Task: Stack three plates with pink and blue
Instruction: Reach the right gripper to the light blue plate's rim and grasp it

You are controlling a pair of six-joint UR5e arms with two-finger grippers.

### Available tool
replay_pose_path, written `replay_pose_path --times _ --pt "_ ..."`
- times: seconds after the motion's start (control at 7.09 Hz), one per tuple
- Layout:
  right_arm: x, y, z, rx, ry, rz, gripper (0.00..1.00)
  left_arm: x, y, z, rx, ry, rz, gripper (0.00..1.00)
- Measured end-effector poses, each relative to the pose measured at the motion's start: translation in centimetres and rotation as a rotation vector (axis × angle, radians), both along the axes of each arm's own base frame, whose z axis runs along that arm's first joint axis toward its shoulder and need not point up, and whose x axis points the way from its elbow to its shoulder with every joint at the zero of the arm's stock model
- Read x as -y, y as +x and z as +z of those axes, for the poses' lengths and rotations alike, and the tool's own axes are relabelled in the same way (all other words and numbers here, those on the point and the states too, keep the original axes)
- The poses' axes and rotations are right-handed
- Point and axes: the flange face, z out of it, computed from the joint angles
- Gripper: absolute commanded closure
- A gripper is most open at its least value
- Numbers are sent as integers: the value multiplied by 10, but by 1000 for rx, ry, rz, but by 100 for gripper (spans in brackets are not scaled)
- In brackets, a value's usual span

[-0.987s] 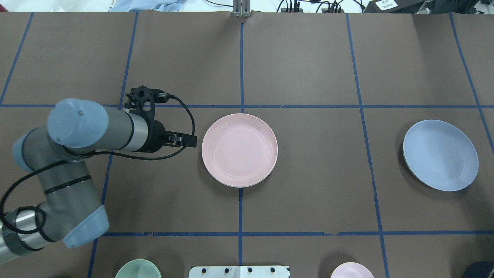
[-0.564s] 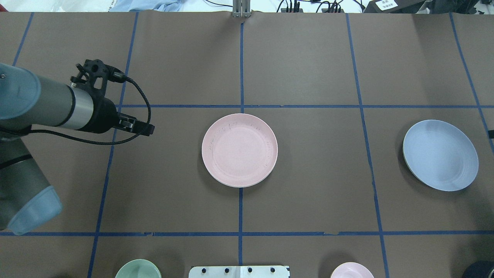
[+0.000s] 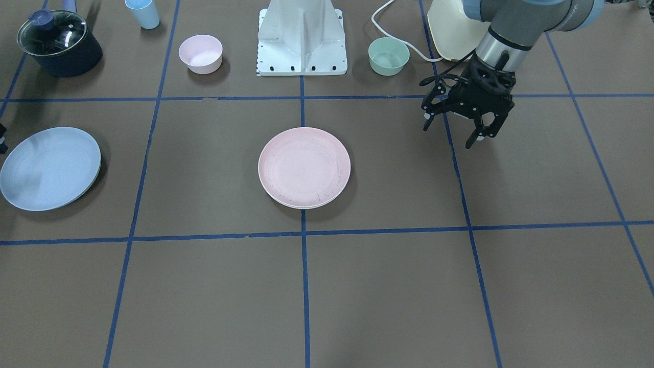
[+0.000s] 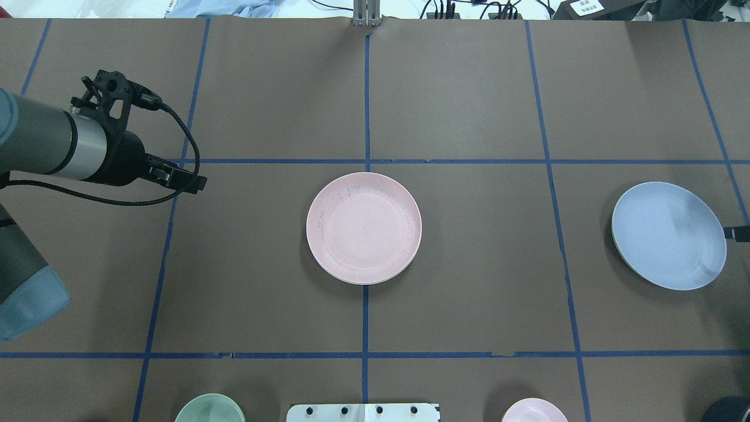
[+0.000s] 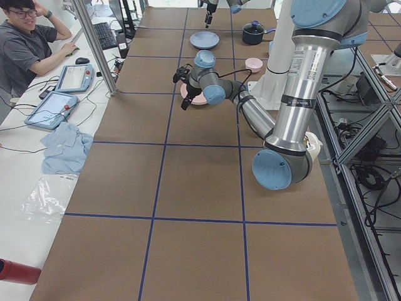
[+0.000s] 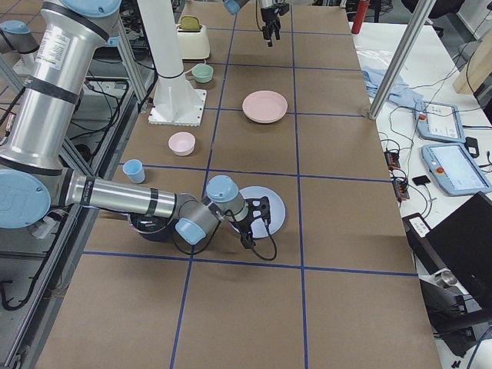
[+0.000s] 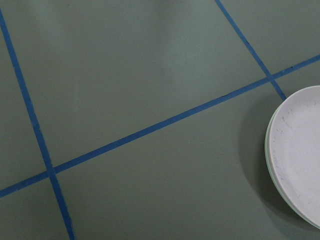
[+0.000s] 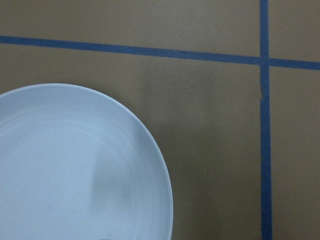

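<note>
Pink plate (image 4: 363, 227) flat, face up, atop cream plate (image 3: 302, 206); blue plate (image 4: 668, 234) well to its right. Left gripper (image 3: 475, 141) released, holding nothing; right gripper (image 4: 738, 233): open, holding nothing.

Nothing is showing sharply enough to read. A white label (image 4: 586, 7) is sitting on a dark box (image 4: 609, 9) at the table's far edge, well apart from the left gripper's (image 4: 200, 183) jaws, its print too small to make out. A black band (image 5: 293, 100) is ringing the left arm (image 5: 304, 63), well behind those jaws, its pale lettering blurred.

Left gripper (image 3: 479, 139) hangs pointing down, its fingers (image 3: 470, 143) apart.
</note>
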Motion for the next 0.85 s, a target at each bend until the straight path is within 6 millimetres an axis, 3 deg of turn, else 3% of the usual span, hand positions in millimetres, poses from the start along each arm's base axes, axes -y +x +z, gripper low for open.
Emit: replay_pose_path --times 0.14,0.56,0.85 --pt "0 -7 6 -7 1 -6 45 0 0 0 0 1 0 0" --pt "11 -27 18 -12 1 -32 58 0 0 0 -1 0 0 0" --pt "10 -35 19 -11 1 -50 100 0 1 -1 -5 -2 -2 0"
